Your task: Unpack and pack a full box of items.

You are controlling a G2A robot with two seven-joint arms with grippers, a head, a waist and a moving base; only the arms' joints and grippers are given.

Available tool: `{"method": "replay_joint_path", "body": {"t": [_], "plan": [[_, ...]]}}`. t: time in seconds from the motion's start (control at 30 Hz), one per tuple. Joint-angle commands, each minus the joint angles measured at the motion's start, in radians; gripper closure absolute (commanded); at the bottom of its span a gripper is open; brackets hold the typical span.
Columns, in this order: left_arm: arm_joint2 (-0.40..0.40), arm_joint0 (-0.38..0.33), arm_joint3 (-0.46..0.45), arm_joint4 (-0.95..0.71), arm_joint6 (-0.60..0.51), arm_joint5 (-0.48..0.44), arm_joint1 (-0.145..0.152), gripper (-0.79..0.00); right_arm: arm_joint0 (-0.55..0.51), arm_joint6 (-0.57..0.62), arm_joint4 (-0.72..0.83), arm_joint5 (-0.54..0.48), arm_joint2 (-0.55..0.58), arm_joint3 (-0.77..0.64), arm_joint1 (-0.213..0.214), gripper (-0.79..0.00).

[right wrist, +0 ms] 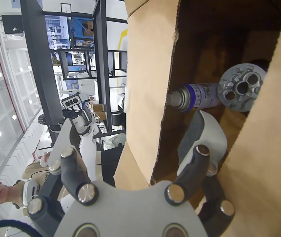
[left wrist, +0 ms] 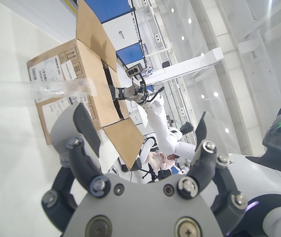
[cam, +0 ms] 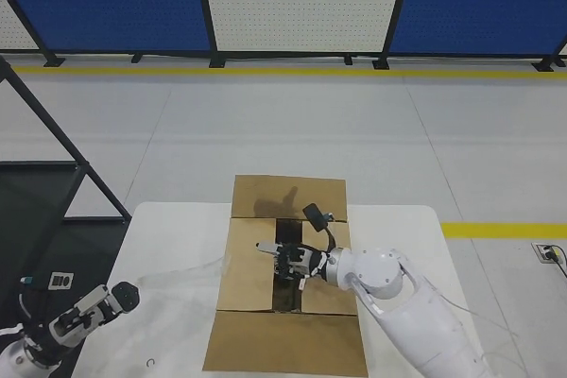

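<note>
Cardboard box (cam: 246, 279) stands mid-bench (cam: 170, 246), its end flaps spread. Inside stands a spray can (right wrist: 194, 96), with a grey metal disc (right wrist: 240, 87) just beside it. My right claw (right wrist: 135, 134) is open, a side flap between its fingers. My left claw (left wrist: 141, 114) is open, well apart at the bench's near-left edge.

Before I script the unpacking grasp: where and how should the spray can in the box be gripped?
Probably across its round mid-body, from above through the gap between the flaps. The spray can stands upright; a flap hides its nozzle end, a metal disc the other.
</note>
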Motion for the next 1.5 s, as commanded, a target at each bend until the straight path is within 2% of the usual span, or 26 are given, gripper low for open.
{"method": "replay_joint_path", "body": {"t": [0.0, 0.27, 0.5, 0.7, 0.87, 1.03, 1.23, 1.47], "plan": [[0.003, 0.001, -0.002, 0.003, 0.001, -0.001, 0.000, -0.785, 0.003, -0.008, 0.021, -0.015, -0.005, 0.010, -0.006, -0.785], [0.004, 0.004, 0.004, 0.004, 0.009, -0.010, 0.000, -0.785, 0.011, -0.043, 0.118, -0.117, -0.014, 0.025, -0.031, -0.785], [-0.003, 0.005, 0.016, -0.004, 0.020, -0.014, 0.000, -0.785, 0.030, -0.080, 0.198, -0.161, -0.026, 0.010, -0.056, -0.785], [-0.007, 0.005, 0.027, -0.020, 0.027, -0.016, 0.000, -0.785, 0.079, -0.109, 0.298, -0.178, -0.074, 0.031, -0.097, -0.785], [-0.008, 0.006, 0.029, -0.026, 0.029, -0.016, -0.001, -0.785, 0.128, -0.112, 0.379, -0.191, -0.109, 0.118, -0.133, -0.785], [-0.008, 0.006, 0.029, -0.026, 0.029, -0.016, -0.001, -0.785, 0.119, -0.087, 0.403, -0.223, -0.064, 0.179, -0.130, -0.785], [-0.006, 0.007, 0.022, -0.025, 0.035, -0.010, -0.001, -0.785, 0.081, -0.076, 0.404, -0.219, -0.033, 0.153, -0.124, -0.785], [-0.008, 0.023, -0.017, 0.002, 0.081, 0.004, -0.002, -0.785, 0.082, -0.086, 0.446, -0.228, -0.067, 0.168, -0.151, -0.785]]}}
